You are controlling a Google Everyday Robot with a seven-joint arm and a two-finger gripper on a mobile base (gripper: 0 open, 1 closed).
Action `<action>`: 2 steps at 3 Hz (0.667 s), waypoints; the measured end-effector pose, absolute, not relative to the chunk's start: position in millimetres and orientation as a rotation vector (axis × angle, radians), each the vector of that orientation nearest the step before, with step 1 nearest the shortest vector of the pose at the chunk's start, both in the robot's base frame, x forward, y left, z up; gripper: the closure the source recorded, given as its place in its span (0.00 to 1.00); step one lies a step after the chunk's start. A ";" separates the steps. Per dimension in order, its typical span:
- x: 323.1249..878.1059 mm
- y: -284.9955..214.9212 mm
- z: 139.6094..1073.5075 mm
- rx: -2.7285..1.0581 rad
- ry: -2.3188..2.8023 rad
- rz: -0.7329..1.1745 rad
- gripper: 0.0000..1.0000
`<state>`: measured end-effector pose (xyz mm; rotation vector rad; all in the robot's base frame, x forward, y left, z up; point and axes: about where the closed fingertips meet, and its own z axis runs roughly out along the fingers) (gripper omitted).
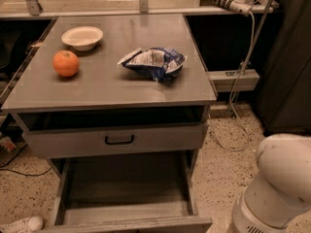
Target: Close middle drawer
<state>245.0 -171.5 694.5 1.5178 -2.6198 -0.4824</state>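
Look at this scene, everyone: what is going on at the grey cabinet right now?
Nothing is being handled at this moment. The middle drawer is pulled far out and looks empty; the top drawer above it sits slightly open. An orange, a white bowl and a crumpled snack bag lie on the cabinet top. Only the robot's white body shows at the lower right; its tool is not in view, so the drawer is not yet being pushed shut.
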 end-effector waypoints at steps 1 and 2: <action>248.0 -156.8 637.8 1.439 -2.620 -0.579 1.00; 248.0 -156.8 637.8 1.439 -2.620 -0.579 1.00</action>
